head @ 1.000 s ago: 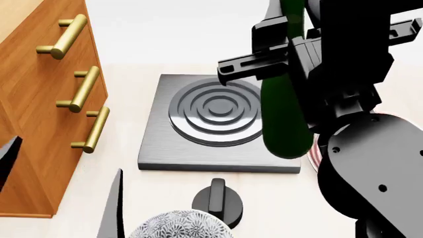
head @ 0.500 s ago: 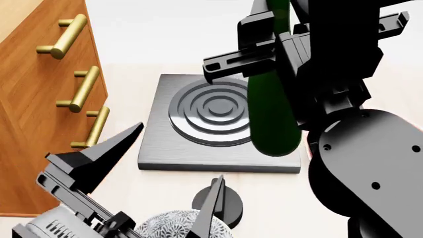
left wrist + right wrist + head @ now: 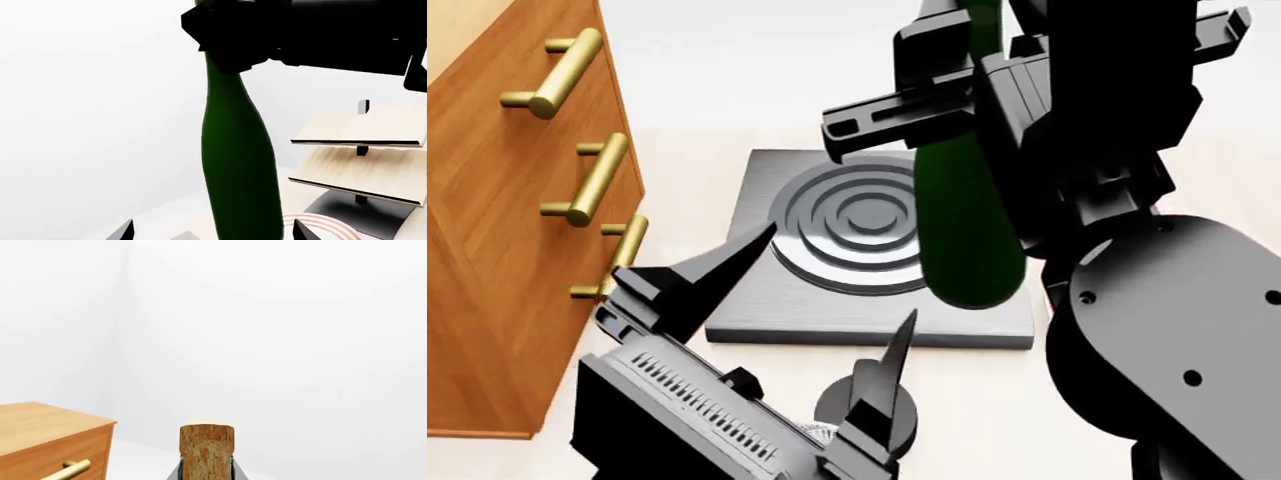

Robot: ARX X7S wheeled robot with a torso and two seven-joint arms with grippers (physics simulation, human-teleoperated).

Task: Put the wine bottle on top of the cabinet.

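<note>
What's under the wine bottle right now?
The wine bottle hangs in the right gripper over the grey burner plate's right edge. A striped rim peeks out below; the rest is covered.

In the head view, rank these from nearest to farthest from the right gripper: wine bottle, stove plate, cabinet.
1. Wine bottle, held in the right gripper.
2. Stove plate, below the bottle on the counter.
3. Cabinet, far over at the left.

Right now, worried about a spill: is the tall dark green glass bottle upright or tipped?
Nearly upright: the wine bottle hangs off the floor in the right gripper, cork up, leaning slightly.
</note>
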